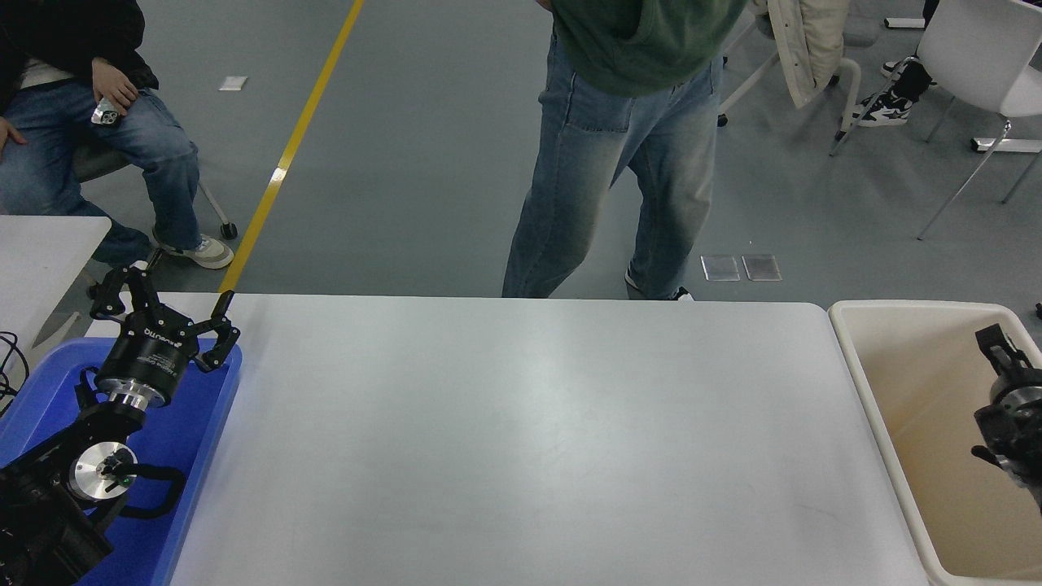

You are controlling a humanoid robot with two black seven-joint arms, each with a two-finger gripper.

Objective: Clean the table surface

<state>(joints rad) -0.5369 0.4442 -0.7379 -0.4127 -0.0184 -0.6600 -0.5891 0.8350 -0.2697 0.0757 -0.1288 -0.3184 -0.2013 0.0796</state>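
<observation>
The table surface (521, 439) is a large plain white top with rounded far corners, and nothing lies on it. My left gripper (163, 308) is parked at the lower left over the blue tray's far end, open and empty. My right gripper (1000, 346) comes in at the right edge and hangs above the beige bin, off the table; only part of it shows.
A blue plastic tray (191, 456) lies under the left arm. A beige bin (912, 382) stands against the table's right end. A smaller white table (41, 244) is at the left. A person in jeans (610, 171) stands at the far edge; another sits at the top left (98, 138).
</observation>
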